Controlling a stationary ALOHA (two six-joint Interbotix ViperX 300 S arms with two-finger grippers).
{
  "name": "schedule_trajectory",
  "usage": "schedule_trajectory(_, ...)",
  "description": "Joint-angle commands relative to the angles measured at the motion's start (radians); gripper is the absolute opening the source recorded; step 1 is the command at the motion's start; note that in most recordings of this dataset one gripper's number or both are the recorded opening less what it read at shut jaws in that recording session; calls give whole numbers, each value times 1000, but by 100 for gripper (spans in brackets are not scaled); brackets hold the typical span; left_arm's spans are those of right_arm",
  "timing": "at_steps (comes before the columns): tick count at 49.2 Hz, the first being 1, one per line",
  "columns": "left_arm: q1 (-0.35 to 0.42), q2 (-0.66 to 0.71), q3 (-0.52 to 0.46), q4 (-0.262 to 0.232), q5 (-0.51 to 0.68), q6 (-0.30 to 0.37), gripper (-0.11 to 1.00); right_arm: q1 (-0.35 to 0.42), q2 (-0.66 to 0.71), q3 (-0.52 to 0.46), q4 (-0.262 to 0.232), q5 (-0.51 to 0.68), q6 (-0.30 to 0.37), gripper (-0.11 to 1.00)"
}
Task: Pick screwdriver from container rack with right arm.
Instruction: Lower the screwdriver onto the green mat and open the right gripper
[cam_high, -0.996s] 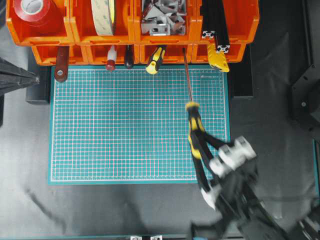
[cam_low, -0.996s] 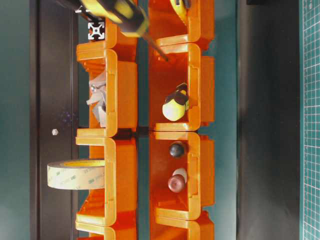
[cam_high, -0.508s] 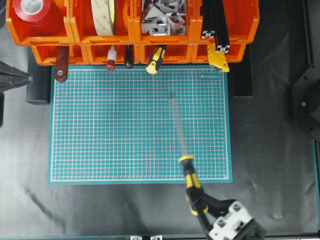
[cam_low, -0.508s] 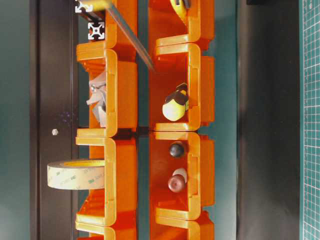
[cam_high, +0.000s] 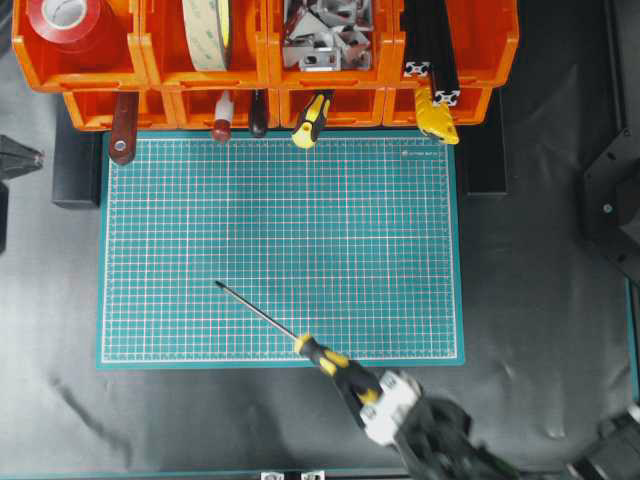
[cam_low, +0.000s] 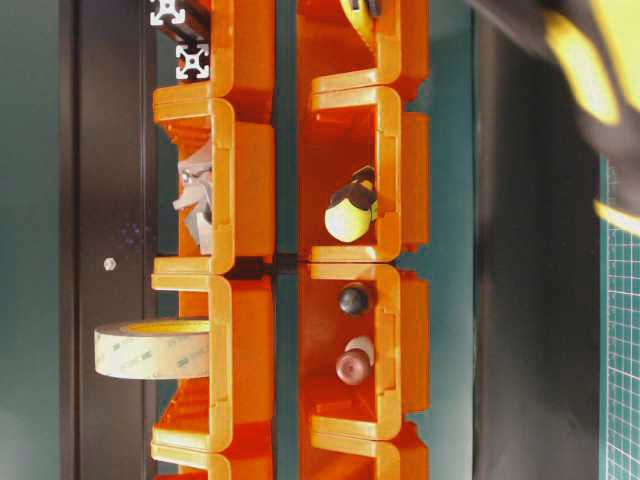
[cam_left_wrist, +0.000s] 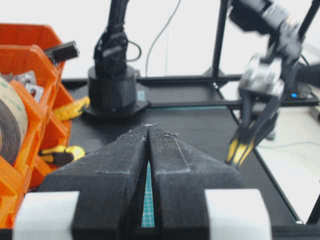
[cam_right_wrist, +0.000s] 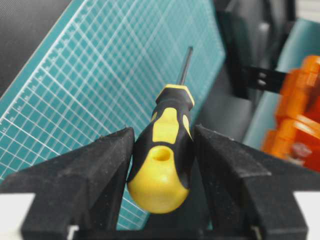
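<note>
screwdriver (cam_high: 300, 340) pulled clear of container rack (cam_high: 270, 75), swung leftward over mat (cam_high: 200, 220)

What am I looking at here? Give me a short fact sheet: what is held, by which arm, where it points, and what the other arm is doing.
held item: screwdriver, yellow-and-black handle
holder: right gripper, fingers clamped on the handle
shaft: points up-left over the green mat
container rack: along the mat's far edge, holding tape, brackets and tools
left gripper: shut, empty

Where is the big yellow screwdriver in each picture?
Overhead: screwdriver low, crossing the green mat's near edge, held by the right gripper.
Table-level: blurred handle, top right.
Left wrist: hanging at right.
Right wrist: centre, between fingers.
Shared landmark: orange container rack.
</note>
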Motion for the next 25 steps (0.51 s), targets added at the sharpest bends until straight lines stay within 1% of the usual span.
schedule_trajectory(1,-2,15,-38,3,-5,-6,0,-58,-31,34,-8,-63,5,42)
schedule_trajectory(9,-2,28,-49,3,-5,-8,0,-132,-32,71,-8,-98,12,42)
schedule_trajectory(14,-2,32,-49,3,-5,-8,0,-164,-31,72,-6,-104,17,42)
schedule_trajectory(21,-2,43,-48,3,-5,-8,0,-195,-26,75,-6,-123,43,42)
schedule_trajectory(25,-2,44,-46,3,-5,-8,0,-198,-21,83,-5,-146,55,42)
